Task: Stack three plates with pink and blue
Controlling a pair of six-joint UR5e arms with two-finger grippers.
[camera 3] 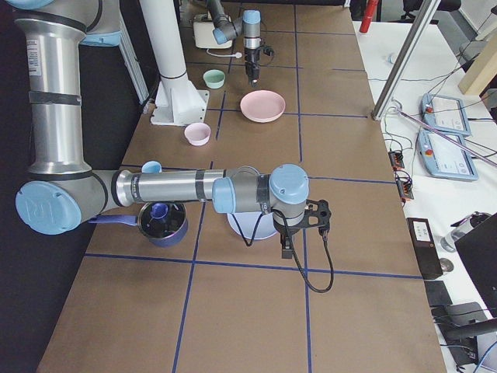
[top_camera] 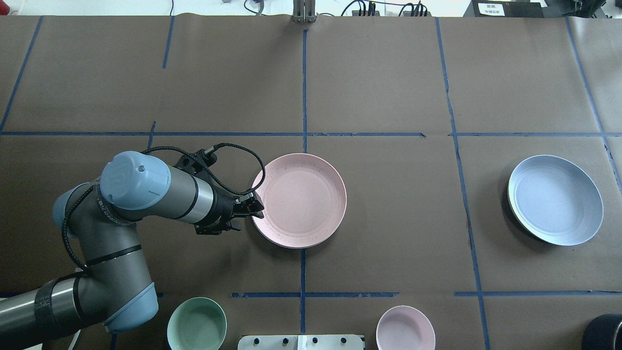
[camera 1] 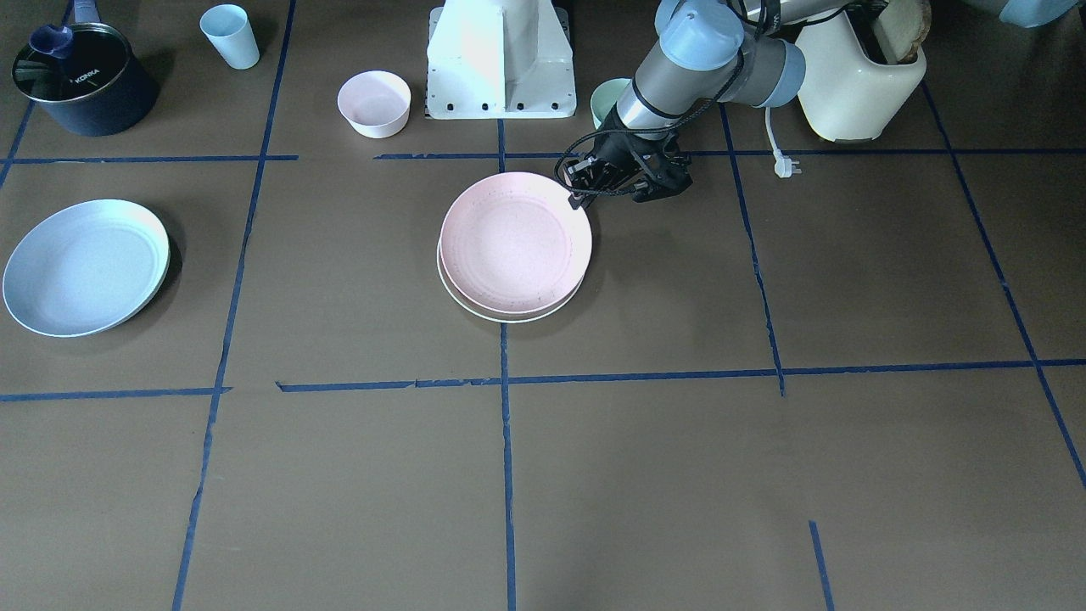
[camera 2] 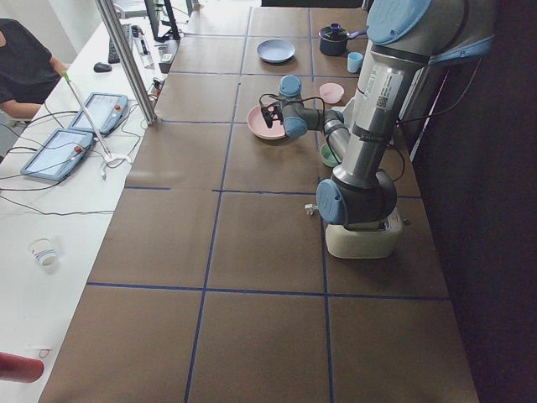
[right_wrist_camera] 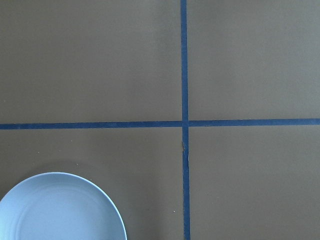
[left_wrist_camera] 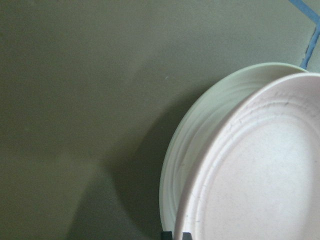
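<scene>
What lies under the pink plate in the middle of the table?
A cream plate lies there. Only part of its rim shows past the pink plate; its middle is covered.

We see a brown table [camera 1: 645, 475] gridded with blue tape lines [camera 1: 506, 441]. At its centre the cream plate [left_wrist_camera: 192, 145] lies on it, beneath the pink plate [camera 1: 516, 242]. The blue plate [camera 1: 85, 267] lies well apart, toward the robot's right. Near the robot's edge stand a pink bowl [camera 1: 374, 103], a mint-green bowl [top_camera: 197, 324], a pale blue cup [camera 1: 230, 36], a dark pot [camera 1: 85, 81] and a cream appliance [camera 1: 857, 85].
</scene>
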